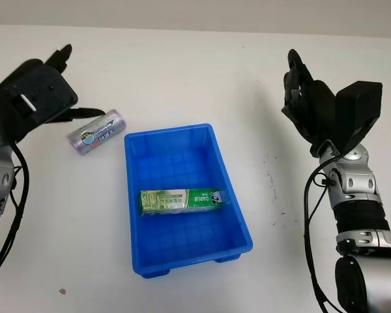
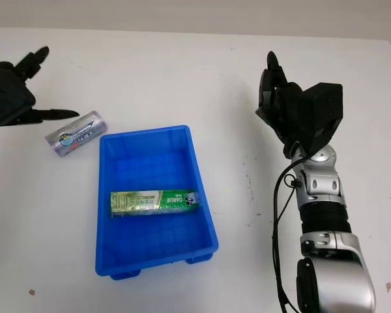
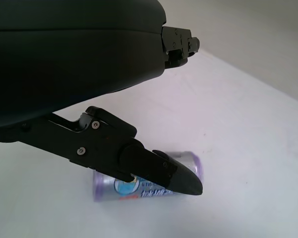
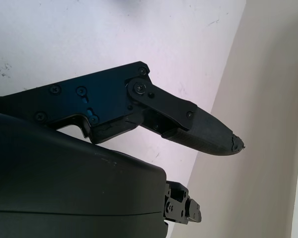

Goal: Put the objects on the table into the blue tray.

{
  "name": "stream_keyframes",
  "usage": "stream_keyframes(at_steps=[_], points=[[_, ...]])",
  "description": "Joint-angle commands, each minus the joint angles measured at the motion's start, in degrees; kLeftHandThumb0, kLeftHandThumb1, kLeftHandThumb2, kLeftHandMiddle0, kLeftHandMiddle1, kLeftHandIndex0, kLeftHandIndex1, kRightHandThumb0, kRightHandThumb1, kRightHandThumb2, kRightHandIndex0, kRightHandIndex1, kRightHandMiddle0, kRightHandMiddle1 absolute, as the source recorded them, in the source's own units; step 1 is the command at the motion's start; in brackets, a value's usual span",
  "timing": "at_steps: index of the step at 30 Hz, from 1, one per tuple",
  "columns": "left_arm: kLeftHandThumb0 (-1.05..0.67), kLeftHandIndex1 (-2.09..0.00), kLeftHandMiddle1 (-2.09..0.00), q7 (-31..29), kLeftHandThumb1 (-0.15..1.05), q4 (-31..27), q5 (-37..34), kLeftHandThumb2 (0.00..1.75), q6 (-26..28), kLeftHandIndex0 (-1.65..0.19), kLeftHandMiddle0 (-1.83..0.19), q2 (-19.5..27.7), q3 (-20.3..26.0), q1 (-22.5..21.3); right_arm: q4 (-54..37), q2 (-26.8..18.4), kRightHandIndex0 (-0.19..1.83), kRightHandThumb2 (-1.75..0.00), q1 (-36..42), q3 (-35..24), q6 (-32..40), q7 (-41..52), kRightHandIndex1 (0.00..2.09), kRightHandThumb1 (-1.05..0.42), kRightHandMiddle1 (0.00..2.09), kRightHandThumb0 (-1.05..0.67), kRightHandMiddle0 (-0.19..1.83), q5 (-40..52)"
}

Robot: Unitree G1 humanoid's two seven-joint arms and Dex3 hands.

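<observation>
Low in the centre of the frame, the blue tray (image 1: 238, 222) holds a green box (image 1: 180, 200). Upper left, the silver can (image 1: 95, 132) lies on the white table (image 1: 182, 72), just beside the open, empty left hand (image 1: 42, 91). Upper right, the right hand (image 1: 306, 98) hovers open, holding nothing.

A blue tray (image 1: 238, 215) sits mid-tabletop, holding a green toothpaste box (image 1: 180, 200) lying flat on its side. A silver can (image 1: 94, 132) lies on its side just beside the tray's far left corner
</observation>
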Motion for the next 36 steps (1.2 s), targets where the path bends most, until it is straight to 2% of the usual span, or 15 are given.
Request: stream_keyframes(at_steps=[1, 7, 13, 18, 19, 20, 21, 22, 25, 27, 29, 31, 32, 35, 36], points=[[-0.66, -0.03, -0.03, 0.6, 0.92, 0.6, 0.0, 0.06, 0.4, 0.14, 0.15, -1.5, -1.1, 0.8, -0.8, 0.0, -0.19, -0.9, -0.6, 0.2, 0.0, 0.0, 0.0, -1.05, 0.0, -0.73, -0.19, -0.1], [-0.67, -0.04, -0.04, 4.1, 0.93, 6.1, 4.6, 0.06, 0.8, 0.14, 0.16, -5.2, -7.2, 1.0, -1.7, -0.6, -0.19, -0.88, -0.3, 0.4, 1.5, -0.3, 0.0, -1.05, 0.0, -0.73, -0.19, -0.6], [-0.7, -0.04, -0.05, 6.0, 0.93, 14.7, 12.7, 0.05, -0.7, 0.14, 0.16, -5.5, -14.6, -1.5, -3.2, -1.0, -0.19, -0.87, 0.2, 0.0, 3.1, 0.2, 0.0, -1.05, 0.0, -0.74, -0.19, -0.3], [-0.63, -0.08, -0.08, 8.7, 0.91, 17.9, 18.8, 0.05, -1.2, 0.06, 0.08, -5.9, -18.2, -1.9, -3.4, -0.6, -0.19, -0.87, 0.4, -0.6, 3.1, 0.4, 0.0, -1.05, 0.0, -0.73, -0.19, 0.6], [-0.61, -0.16, -0.46, 9.8, 0.91, 18.2, 20.3, 0.06, -1.5, -0.04, 0.05, -6.0, -19.0, -1.9, -3.4, -0.6, -0.19, -0.86, 0.4, -0.7, 3.0, 0.5, 0.0, -1.05, 0.0, -0.73, -0.19, 0.7], [-0.58, -0.45, -1.32, 11.2, 0.91, 18.6, 21.8, 0.05, -1.7, -0.06, 0.14, -6.3, -19.6, -1.9, -3.4, -0.6, -0.19, -0.86, 0.4, -0.8, 2.9, 0.5, 0.0, -1.05, 0.0, -0.72, -0.19, 0.8], [-0.53, -0.79, -1.7, 12.5, 0.91, 19.0, 23.4, 0.05, -1.7, -0.01, 0.01, -6.7, -20.3, -1.9, -3.4, -0.5, -0.19, -0.87, 0.5, -0.8, 2.7, 0.6, 0.0, -1.05, 0.0, -0.72, -0.19, 0.9], [-0.47, -1.03, -1.89, 13.5, 0.92, 19.4, 25.1, 0.06, -1.1, 0.03, -0.09, -7.2, -21.1, -2.2, -3.5, -0.5, -0.19, -0.87, 0.5, -0.8, 2.7, 0.7, 0.0, -1.05, 0.0, -0.71, -0.19, 1.0], [-0.29, -0.99, -1.86, 17.2, 1.0, 20.9, 29.4, 0.06, -1.4, -0.15, -0.05, -7.9, -22.9, -2.6, -4.0, -0.5, -0.19, -0.87, 0.7, -0.7, 3.0, 0.9, 0.0, -1.05, 0.0, -0.71, -0.19, 1.3], [-0.26, -0.99, -2.05, 19.8, 1.04, 22.0, 31.4, 0.1, -2.5, -0.19, -0.24, -7.9, -23.5, -2.8, -4.1, -0.4, -0.19, -0.87, 0.9, -0.8, 2.9, 1.3, 0.0, -1.05, 0.0, -0.7, -0.19, 1.7], [-0.37, -1.65, -2.08, 21.0, 1.04, 22.9, 32.7, 0.29, -2.9, 0.04, -0.41, -8.2, -23.8, -3.2, -4.0, -0.3, -0.19, -0.88, 1.0, -0.9, 2.5, 1.4, 0.0, -1.05, 0.0, -0.69, -0.19, 1.8], [-0.42, -1.97, -2.09, 23.3, 1.05, 23.5, 32.6, 0.42, -4.1, 0.12, -0.43, -8.8, -23.0, -3.2, -4.2, -0.2, -0.19, -0.88, 1.0, -1.0, 2.8, 1.3, 0.0, -1.05, 0.0, -0.69, -0.19, 1.9], [-0.43, -2.03, -2.09, 24.7, 1.05, 23.6, 32.2, 0.44, -5.2, 0.1, -0.45, -9.1, -22.4, -3.1, -4.3, -0.2, -0.19, -0.88, 1.1, -1.0, 2.9, 1.3, 0.0, -1.05, 0.0, -0.68, -0.19, 2.0], [-0.45, -1.85, -2.09, 28.6, 1.05, 23.6, 28.4, 0.45, -10.0, 0.01, -0.62, -9.6, -19.4, -2.5, -4.2, -0.3, -0.19, -0.89, 1.2, -0.9, 2.8, 1.5, 0.0, -1.05, 0.0, -0.67, -0.19, 1.8], [-0.45, -1.99, -2.09, 29.5, 1.05, 23.7, 27.0, 0.43, -11.6, -0.02, -0.72, -9.6, -18.5, -2.4, -4.0, -0.3, -0.19, -0.89, 1.2, -1.0, 2.5, 1.4, 0.0, -1.05, 0.0, -0.66, -0.19, 1.8]])
